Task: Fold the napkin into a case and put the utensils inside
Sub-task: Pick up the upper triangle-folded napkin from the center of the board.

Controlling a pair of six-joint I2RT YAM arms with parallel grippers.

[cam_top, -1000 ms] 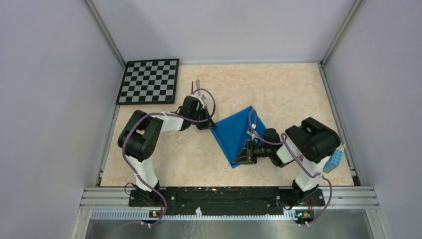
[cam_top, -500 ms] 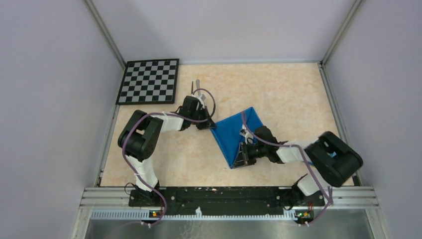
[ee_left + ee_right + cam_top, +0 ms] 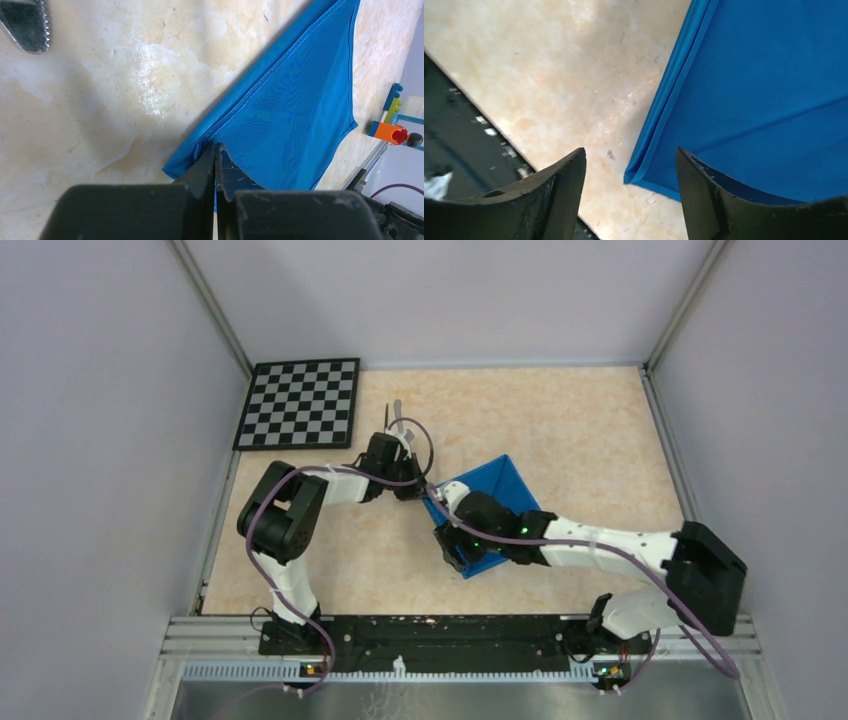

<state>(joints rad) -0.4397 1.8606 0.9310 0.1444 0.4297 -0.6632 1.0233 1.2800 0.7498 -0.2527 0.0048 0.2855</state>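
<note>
The blue napkin [image 3: 500, 485] lies folded on the table between both arms. My left gripper [image 3: 420, 492] is shut on its far-left corner, jaws pinched on the hem [image 3: 216, 150] of the cloth [image 3: 290, 115]. My right gripper [image 3: 447, 540] hovers open over the napkin's near-left edge. A folded corner of the napkin [image 3: 764, 100] lies loose between the right gripper's spread fingers [image 3: 629, 167]. The utensils [image 3: 393, 415] lie behind the left wrist. The knife's serrated tip [image 3: 25, 22] shows in the left wrist view.
A black-and-white checkerboard [image 3: 300, 403] sits at the far left corner. Coloured blocks [image 3: 387, 132] stand past the napkin's far side in the left wrist view. A metal rail [image 3: 460, 630] runs along the near edge, and walls close in on three sides.
The right arm rose over the napkin, and its gripper opened and let go. The left gripper has stayed put.
</note>
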